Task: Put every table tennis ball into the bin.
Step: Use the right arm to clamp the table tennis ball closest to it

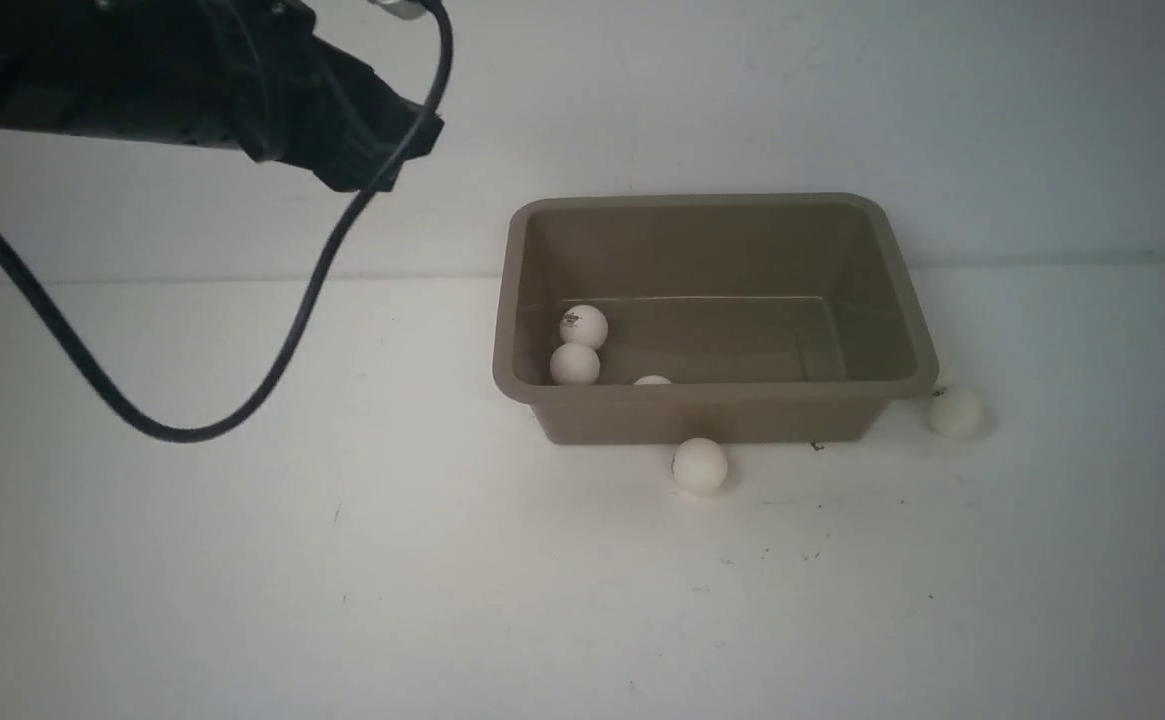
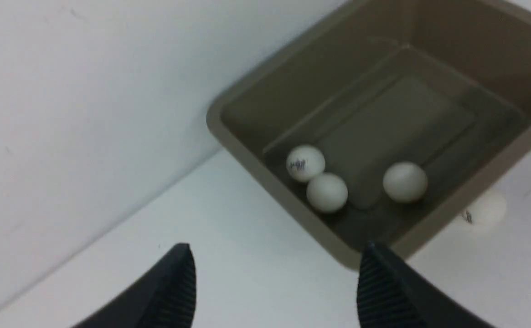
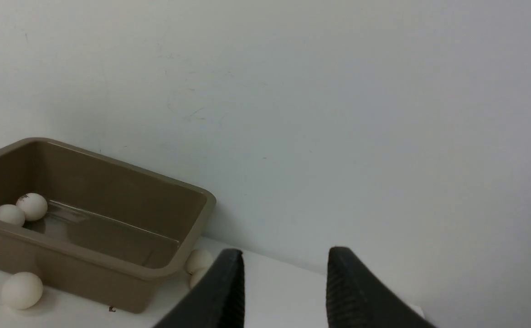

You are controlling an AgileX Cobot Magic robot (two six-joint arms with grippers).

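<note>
A: Front view?
B: Three table tennis balls (image 1: 582, 327) lie in the bin (image 1: 902, 290); two sit outside on the counter (image 1: 242, 560).
A: Left wrist?
B: The left fingers (image 2: 174, 291) gape, empty; bin just beyond them.
A: Right wrist?
B: The right fingers (image 3: 229, 291) stand parted, empty. The corner ball (image 3: 199, 260) lies just ahead; straddle it squarely, I'd say.

A white desk (image 1: 342, 600) fills the lower part of the front view, matte and lightly scuffed. A plain pale wall (image 1: 842, 100) rises behind it, meeting it along a straight seam. A few dark specks (image 1: 767, 552) dot the desk toward the right; one small dark mark (image 1: 817, 446), perhaps a stain, sits farther back.
</note>
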